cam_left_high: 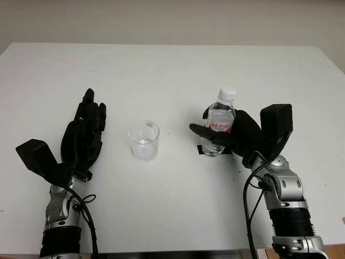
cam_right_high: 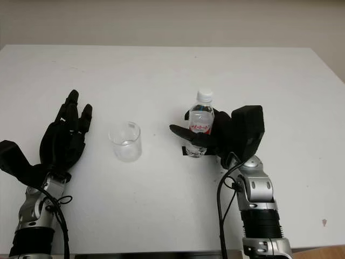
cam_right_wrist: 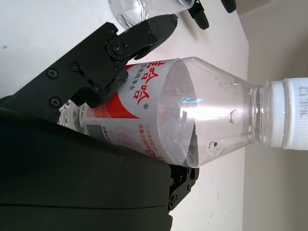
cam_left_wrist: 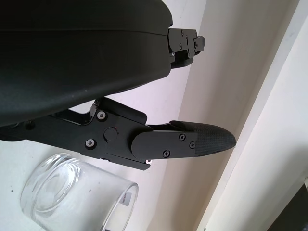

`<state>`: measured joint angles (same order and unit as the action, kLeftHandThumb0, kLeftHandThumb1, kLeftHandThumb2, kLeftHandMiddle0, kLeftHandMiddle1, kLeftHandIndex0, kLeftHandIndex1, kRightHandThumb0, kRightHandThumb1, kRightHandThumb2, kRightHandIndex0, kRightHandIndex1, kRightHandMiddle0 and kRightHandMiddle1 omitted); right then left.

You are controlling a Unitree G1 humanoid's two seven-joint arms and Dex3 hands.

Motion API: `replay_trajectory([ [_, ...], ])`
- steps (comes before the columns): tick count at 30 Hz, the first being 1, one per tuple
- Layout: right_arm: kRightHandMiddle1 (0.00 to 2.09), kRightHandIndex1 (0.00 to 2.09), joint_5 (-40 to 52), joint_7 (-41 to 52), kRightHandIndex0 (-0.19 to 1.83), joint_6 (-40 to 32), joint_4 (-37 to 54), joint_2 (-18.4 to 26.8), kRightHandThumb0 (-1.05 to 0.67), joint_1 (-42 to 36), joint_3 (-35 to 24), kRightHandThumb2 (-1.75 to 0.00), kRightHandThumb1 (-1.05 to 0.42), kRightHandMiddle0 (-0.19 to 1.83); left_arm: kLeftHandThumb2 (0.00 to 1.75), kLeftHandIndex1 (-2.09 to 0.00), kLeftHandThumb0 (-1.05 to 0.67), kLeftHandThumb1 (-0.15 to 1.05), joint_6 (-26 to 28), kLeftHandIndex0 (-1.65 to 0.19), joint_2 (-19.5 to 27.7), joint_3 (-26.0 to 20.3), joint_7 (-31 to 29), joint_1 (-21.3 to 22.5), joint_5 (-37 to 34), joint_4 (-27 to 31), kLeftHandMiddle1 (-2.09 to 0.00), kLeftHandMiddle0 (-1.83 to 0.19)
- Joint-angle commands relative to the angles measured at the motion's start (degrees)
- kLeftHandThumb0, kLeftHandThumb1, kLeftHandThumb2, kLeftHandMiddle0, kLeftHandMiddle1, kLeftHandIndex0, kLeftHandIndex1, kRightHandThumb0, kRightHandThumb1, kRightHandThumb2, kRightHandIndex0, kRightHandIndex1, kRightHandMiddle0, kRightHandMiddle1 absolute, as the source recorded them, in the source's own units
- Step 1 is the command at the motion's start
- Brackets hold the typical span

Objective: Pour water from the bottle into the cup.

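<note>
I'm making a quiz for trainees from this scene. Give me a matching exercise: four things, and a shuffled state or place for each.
Things:
1. bottle
2. cup
3. left hand
4. right hand

States:
A. open, beside the cup
B. upright, white cap on
C. closed around the bottle
D. stands between the two hands

Pairs: 1-B, 2-D, 3-A, 4-C

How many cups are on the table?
1. The clear cup stands on the white table, between the open left robot hand and the bottle the right robot hand holds.
</note>
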<state>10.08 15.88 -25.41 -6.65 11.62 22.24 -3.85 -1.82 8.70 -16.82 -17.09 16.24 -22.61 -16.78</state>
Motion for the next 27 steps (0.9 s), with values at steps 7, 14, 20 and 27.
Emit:
replay_trajectory([
  [7,2.09,2.09,-3.8,0.0,0.30,0.2,1.2,2.2,-0.42,-1.6,2.7,-0.06,-0.99,0.04,0.37,-0.06,-0.68,1.05,0.5,0.03,0.5,-0.3,0.1,-0.3,-0.3,1.6,-0.05,0.05],
  [14,0.33,0.27,-5.3,5.4,-0.08,3.2,1.1,5.1,-0.69,-3.3,4.5,-0.05,-0.90,-0.04,0.38,-0.05,-0.68,1.05,0.5,0.04,0.7,-0.5,-0.2,0.1,-0.3,1.0,-0.06,0.05],
  [20,0.14,0.10,-5.4,5.5,-0.09,4.6,0.5,4.7,-0.70,-4.4,4.1,-0.05,-0.89,-0.04,0.36,-0.06,-0.69,1.05,0.6,0.03,0.7,-0.5,-0.3,0.3,-0.3,0.8,-0.05,0.05],
  [27,0.09,0.06,-4.6,5.2,-0.14,4.8,1.2,4.5,-0.72,-6.3,3.2,-0.05,-0.88,-0.09,0.36,-0.06,-0.69,1.05,0.4,0.03,0.7,-0.7,-0.8,0.5,-0.6,0.3,-0.06,0.05],
])
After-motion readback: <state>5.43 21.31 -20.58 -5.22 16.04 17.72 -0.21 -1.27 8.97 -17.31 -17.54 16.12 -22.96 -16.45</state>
